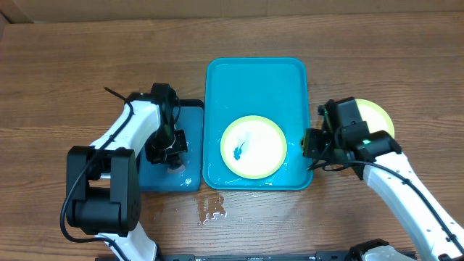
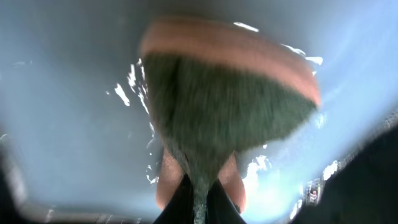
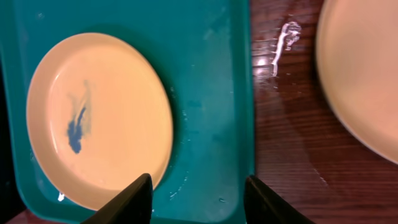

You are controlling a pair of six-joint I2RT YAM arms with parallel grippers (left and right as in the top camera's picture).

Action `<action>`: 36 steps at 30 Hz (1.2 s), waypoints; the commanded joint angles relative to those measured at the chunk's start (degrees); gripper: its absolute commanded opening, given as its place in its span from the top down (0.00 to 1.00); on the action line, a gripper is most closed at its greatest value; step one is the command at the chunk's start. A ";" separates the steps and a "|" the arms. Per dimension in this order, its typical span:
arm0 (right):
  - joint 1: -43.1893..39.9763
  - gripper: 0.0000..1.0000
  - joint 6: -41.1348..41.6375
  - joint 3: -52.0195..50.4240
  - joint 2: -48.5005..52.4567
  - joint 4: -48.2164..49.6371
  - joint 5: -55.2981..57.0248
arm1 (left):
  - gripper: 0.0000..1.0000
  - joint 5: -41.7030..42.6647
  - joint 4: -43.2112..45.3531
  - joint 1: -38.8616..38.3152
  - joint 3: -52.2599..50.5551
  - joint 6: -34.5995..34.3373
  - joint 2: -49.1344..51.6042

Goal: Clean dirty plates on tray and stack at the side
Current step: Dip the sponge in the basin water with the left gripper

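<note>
Sponge (image 2: 230, 99) is pinched in my left gripper (image 2: 199, 198), fingers narrow on its lower end. Green scrub face is toward the wrist camera, orange layer behind it. The sponge hangs over the wet floor of the small blue-grey tray (image 2: 62, 93), and glints of water show around it. I can't tell if it touches that floor. Overhead, my left gripper (image 1: 168, 152) sits inside that small tray (image 1: 192, 123), which lies just beside the left edge of the teal tray (image 1: 254, 80).

My right gripper (image 3: 198, 194) is part open, nothing between the fingers. It hovers over the right part of the teal tray (image 3: 211, 93). The dirty plate (image 3: 99, 118) lies flat in that tray, off my left finger, its rim close to that fingertip. A blue smear (image 3: 76, 127) marks its centre. Overhead, the dirty plate (image 1: 252, 147) is in the near half of the tray, far half bare and wet.

The side plate (image 3: 360, 74) is on the wood table (image 1: 72, 72) beyond my right finger, outside the tray, no smear on the part I see. Overhead, my right arm covers part of it (image 1: 380, 116). I can't tell if more plates lie under it.

A water streak (image 3: 283, 40) lies on the table between tray and side plate. A puddle (image 1: 212, 206) lies by the tray's near left corner.
</note>
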 commanded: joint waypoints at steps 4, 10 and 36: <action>-5.05 0.53 2.21 1.25 -0.48 -0.70 -0.11 | 0.96 -4.59 -3.32 -0.20 6.49 -0.63 -3.37; -4.98 0.52 -3.69 1.25 0.04 -0.68 -4.33 | 0.96 -4.46 1.20 -1.25 1.97 -1.33 -2.73; 5.03 0.64 -0.15 -0.50 20.72 14.99 -8.76 | 0.96 0.33 -13.09 -7.02 28.55 0.09 -2.62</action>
